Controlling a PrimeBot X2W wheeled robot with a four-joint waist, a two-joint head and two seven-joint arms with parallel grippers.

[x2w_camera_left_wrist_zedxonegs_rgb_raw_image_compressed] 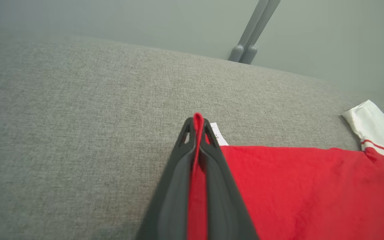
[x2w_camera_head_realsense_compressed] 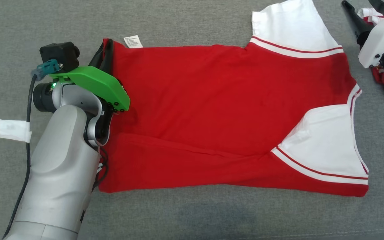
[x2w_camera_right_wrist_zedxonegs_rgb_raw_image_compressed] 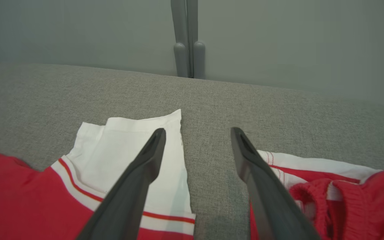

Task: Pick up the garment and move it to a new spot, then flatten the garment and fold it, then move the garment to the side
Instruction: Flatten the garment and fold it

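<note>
Garment (x2w_camera_head_realsense_compressed: pixel 212 100) lay mostly flat, folding apparently only starting and the move aside undone; left gripper (x2w_camera_left_wrist_zedxonegs_rgb_raw_image_compressed: pixel 197 128) pinched its far-left corner, right gripper (x2w_camera_right_wrist_zedxonegs_rgb_raw_image_compressed: pixel 197 133) hovered spread-jawed at its right end.

I see a counter (x2w_camera_head_realsense_compressed: pixel 192 20) covered in grey woven cloth; a garment (x2w_camera_head_realsense_compressed: pixel 212 100), red with white sleeves, lies spread nearly flat across its middle, sleeves toward my right, a white label (x2w_camera_head_realsense_compressed: pixel 133 41) at its far left corner; a bunched red-and-white cloth (x2w_camera_head_realsense_compressed: pixel 383 80) sits near it at the right edge, bare counter between them; a white strip (x2w_camera_head_realsense_compressed: pixel 2 128) lies at the left edge.
</note>
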